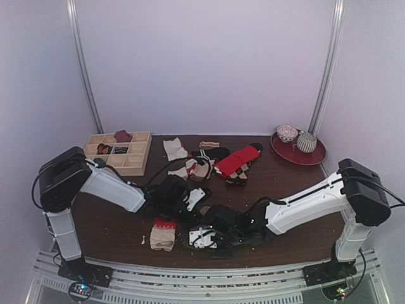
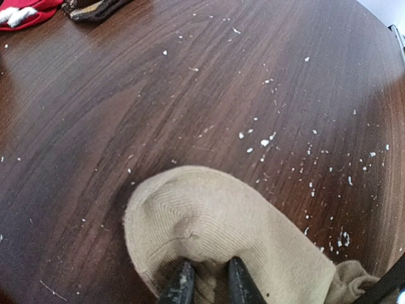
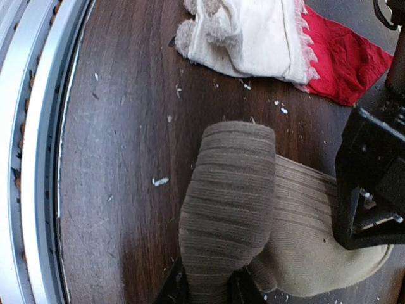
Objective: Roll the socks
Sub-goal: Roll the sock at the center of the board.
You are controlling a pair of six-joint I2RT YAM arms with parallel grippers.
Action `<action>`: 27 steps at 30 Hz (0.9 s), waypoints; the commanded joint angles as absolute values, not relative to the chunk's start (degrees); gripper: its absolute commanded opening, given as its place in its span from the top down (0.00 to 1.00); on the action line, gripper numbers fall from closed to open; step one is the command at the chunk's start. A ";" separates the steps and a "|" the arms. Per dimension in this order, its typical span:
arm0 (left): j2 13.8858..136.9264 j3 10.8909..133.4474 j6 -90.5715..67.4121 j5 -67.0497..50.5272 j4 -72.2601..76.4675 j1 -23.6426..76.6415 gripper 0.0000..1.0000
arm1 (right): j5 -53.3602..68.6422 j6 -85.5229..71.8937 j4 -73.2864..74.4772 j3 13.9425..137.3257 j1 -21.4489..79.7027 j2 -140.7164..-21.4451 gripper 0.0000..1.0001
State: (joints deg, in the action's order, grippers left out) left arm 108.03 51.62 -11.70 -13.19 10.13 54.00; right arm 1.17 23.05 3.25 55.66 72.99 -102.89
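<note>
Pale lilac walls enclose a dark wooden table (speckled with white crumbs).

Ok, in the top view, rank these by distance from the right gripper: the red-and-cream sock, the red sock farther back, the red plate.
From the right gripper:
1. red-and-cream sock, close on its left, by the near edge.
2. red sock, mid-table, farther back.
3. red plate, back right corner.
</note>
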 commanded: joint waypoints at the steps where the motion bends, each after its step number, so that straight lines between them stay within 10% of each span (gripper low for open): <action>1: 110.02 47.75 -10.64 -11.66 5.45 53.70 0.81 | 17.99 20.86 12.94 56.04 68.61 -108.85 0.83; 27: 90.41 46.22 -6.07 -0.77 3.95 53.00 0.62 | 38.46 -0.75 8.30 51.11 58.02 -118.99 0.84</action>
